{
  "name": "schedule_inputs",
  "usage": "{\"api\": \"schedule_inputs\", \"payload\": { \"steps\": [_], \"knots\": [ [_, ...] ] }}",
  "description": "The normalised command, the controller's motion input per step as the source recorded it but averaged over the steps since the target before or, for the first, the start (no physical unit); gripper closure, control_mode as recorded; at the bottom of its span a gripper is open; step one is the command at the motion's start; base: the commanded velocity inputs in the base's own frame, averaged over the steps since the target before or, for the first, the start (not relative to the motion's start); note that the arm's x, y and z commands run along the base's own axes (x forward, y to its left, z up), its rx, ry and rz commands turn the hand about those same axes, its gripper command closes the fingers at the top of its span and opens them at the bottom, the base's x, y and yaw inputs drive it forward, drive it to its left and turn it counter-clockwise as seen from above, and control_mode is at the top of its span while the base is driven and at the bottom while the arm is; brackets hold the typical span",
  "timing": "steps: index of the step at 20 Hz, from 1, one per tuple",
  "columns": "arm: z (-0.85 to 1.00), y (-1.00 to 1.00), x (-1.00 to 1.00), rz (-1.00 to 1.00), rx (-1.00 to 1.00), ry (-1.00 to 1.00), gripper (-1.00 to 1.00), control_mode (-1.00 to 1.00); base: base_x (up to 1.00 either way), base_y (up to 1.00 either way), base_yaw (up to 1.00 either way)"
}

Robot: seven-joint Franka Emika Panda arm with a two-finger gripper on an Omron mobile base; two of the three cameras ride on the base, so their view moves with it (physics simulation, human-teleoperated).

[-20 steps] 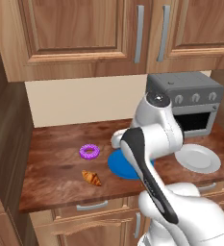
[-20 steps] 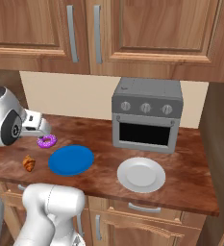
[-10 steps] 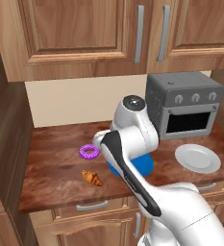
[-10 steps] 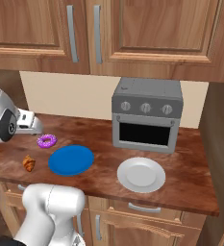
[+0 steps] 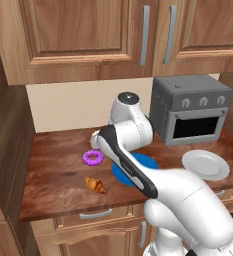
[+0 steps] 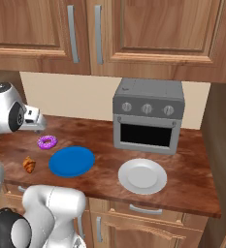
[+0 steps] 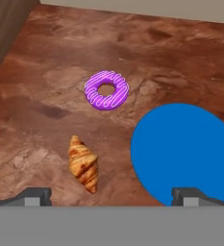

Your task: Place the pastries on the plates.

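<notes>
I've swung the arm left along the wooden counter (image 7: 46, 62); my gripper (image 7: 111, 197) now hangs, fingers wide apart and empty, above the purple-frosted ring donut (image 7: 106, 90) and golden ridged croissant (image 7: 84, 164) near the left edge. Both sit off the round blue plate (image 7: 183, 151); nothing's placed yet.

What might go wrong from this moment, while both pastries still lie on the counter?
1. The donut and croissant lie near each other, so the open gripper may nudge one while descending on the other.
2. The croissant sits close to the counter front edge; a push could send it off.
3. The white plate lies far beyond the blue plate, so that carry is longer.
</notes>
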Motion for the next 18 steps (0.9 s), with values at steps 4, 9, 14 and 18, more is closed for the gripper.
{"api": "schedule_inputs", "payload": {
  "steps": [4,9,14,18],
  "knots": [
    [-0.33,0.20,0.15,0.00,-0.01,-0.01,-1.00,-1.00,0.00,0.00,0.00],
    [-0.51,0.05,0.09,0.00,0.00,0.00,-1.00,-1.00,0.00,0.00,0.00],
    [-0.33,0.15,0.23,0.00,0.00,0.00,-1.00,-1.00,0.00,0.00,0.00],
    [-0.04,0.11,0.30,0.02,-0.02,0.00,-1.00,-1.00,0.00,0.00,0.00]
  ]
}}
